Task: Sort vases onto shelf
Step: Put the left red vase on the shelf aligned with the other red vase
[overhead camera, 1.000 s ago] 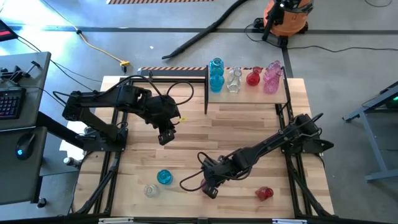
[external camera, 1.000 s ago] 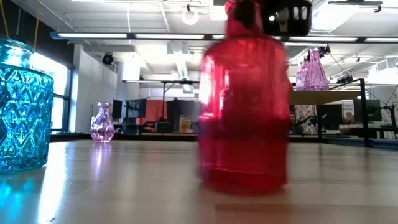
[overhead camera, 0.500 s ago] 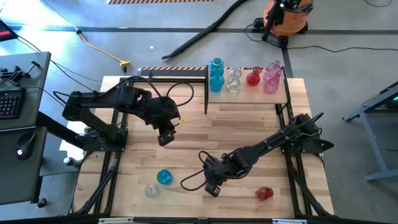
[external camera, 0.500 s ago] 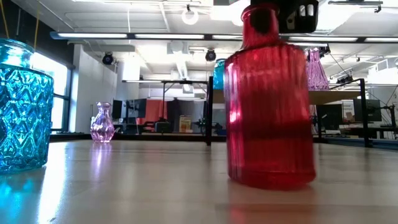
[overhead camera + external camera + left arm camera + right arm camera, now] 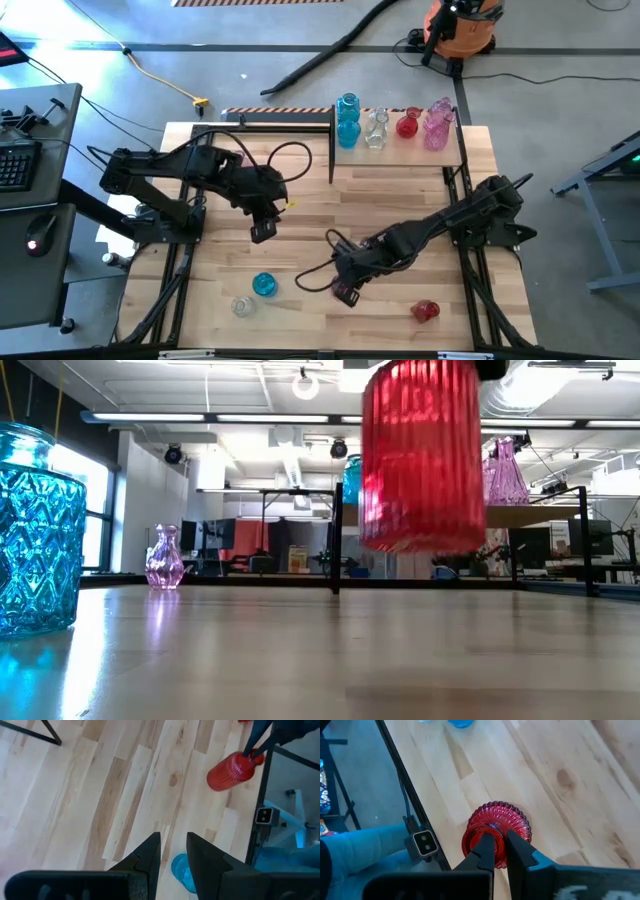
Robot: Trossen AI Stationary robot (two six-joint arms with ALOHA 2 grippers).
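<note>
The ribbed red glass vase (image 5: pixel 422 455) hangs in the air above the wooden counter (image 5: pixel 400 200); in the low view its base is clearly off the surface. The right hand (image 5: pixel 500 851) is clamped on its narrow neck from above. In the high view this right hand (image 5: pixel 346 291) is near the front middle of the counter.

Another small red glass vase (image 5: pixel 425 311) stands on the counter near the front right corner. A blue patterned glass vase (image 5: pixel 264 284) and a clear glass vase (image 5: pixel 241 306) stand close together near the front left.

At the far edge is the light plywood shelf (image 5: pixel 400 150) with thin black uprights. It carries a row of vases: blue (image 5: pixel 347 120), clear (image 5: pixel 375 130), red (image 5: pixel 406 126) and pink (image 5: pixel 437 124).

The left hand (image 5: pixel 262 231) hovers over the left middle of the counter, its fingers (image 5: pixel 150 852) a little apart and holding nothing.
</note>
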